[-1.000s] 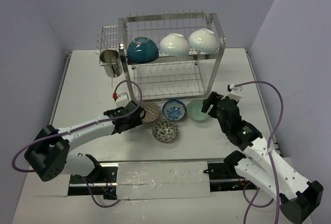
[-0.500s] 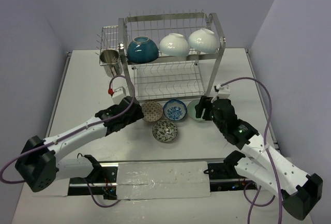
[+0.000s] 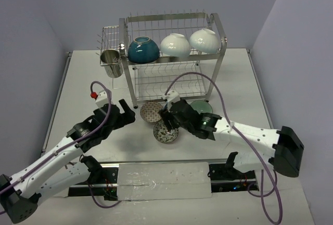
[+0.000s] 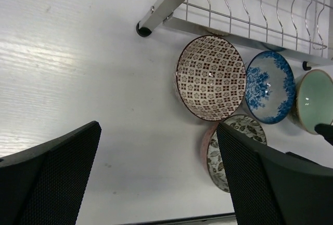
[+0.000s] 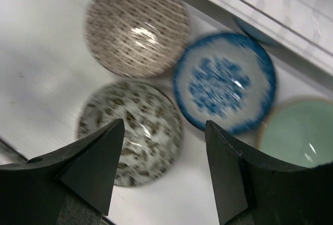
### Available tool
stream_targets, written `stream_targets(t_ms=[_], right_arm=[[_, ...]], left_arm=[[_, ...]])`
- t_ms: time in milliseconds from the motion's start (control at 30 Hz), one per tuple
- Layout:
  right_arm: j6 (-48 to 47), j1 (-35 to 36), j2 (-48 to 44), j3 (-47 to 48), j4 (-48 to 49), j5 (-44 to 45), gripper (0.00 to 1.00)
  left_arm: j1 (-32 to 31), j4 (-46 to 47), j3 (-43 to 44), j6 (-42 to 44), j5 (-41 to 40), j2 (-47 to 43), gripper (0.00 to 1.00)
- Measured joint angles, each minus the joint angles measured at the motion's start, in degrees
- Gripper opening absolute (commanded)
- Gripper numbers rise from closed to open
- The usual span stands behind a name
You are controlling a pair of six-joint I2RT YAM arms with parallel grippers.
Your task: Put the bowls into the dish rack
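Mid-frame, left gripper (image 4: pixel 158 131) spread wide over the desk (image 4: pixel 78 53) — right gripper (image 5: pixel 165 129) apart, empty, above the leaf-patterned bowl (image 5: pixel 130 131).

No legible text, no labels or brand marks, no numbers or signs in any view

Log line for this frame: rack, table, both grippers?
dish rack: teal bowl, two white bowls upper tier | table: four small bowls | left gripper: open, empty | right gripper: open over small bowls

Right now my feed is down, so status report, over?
Left gripper open, empty. Right gripper open, hovering over four bowls on table. Three bowls in dish rack. Lower tier empty.
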Motion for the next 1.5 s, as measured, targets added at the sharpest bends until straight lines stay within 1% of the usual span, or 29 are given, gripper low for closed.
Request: stream_targets(t_ms=[200,333,433,533,833,1067,1100,1133,1200,1233,1300,1367,1500], right_arm=[[-4.8,3.0,13.9,9.9,4.8,-4.4,0.66],[-7.0,3.7,23.3,16.9,5.2,-7.0,0.64],[-7.7,4.3,28.5,20.7,5.2,-8.2,0.62],[-7.7,4.7,31.9,22.5,5.2,-8.5,0.58],[-5.7,4.8,37.6,25.5,4.8,-6.6,0.39],[-3.7,4.8,39.4,25.7,4.8,-4.1,0.32],[-3.5,4.8,39.4,25.7,4.9,-3.8,0.3],[-3.2,4.8,39.4,25.7,4.9,-3.4,0.24],[-2.9,4.8,39.4,25.7,4.9,-2.8,0.19],[-2.8,4.8,39.4,25.7,5.0,-2.6,0.14],[-2.7,4.8,39.4,25.7,5.1,-2.5,0.11],[-2.7,4.8,39.4,25.7,5.1,-2.4,0.11],[-2.6,4.8,39.4,25.7,5.1,-2.4,0.18]], left_arm=[[0.3,-4.2,0.2,6.0,-2.3,-6.1,0.99],[0.4,-5.1,0.6,9.5,-4.2,-9.9,0.99],[0.6,-4.9,0.8,11.7,-5.6,-11.8,0.99],[0.9,-4.4,0.8,14.1,-6.4,-12.2,0.99],[1.7,-1.3,0.8,19.2,-10.0,-12.8,0.99],[2.3,2.2,0.8,21.5,-10.7,-14.6,0.99],[2.3,2.6,0.8,21.7,-10.7,-14.5,0.99],[2.4,3.0,0.8,21.9,-10.7,-14.2,0.99],[2.6,3.5,0.8,22.4,-10.7,-13.4,0.99],[2.8,3.8,0.8,22.8,-10.7,-13.0,0.99],[3.0,3.9,0.8,23.1,-10.7,-12.3,0.99],[3.3,3.9,0.8,23.3,-10.6,-11.9,0.99],[3.8,4.2,0.7,23.4,-10.6,-11.8,0.99]])
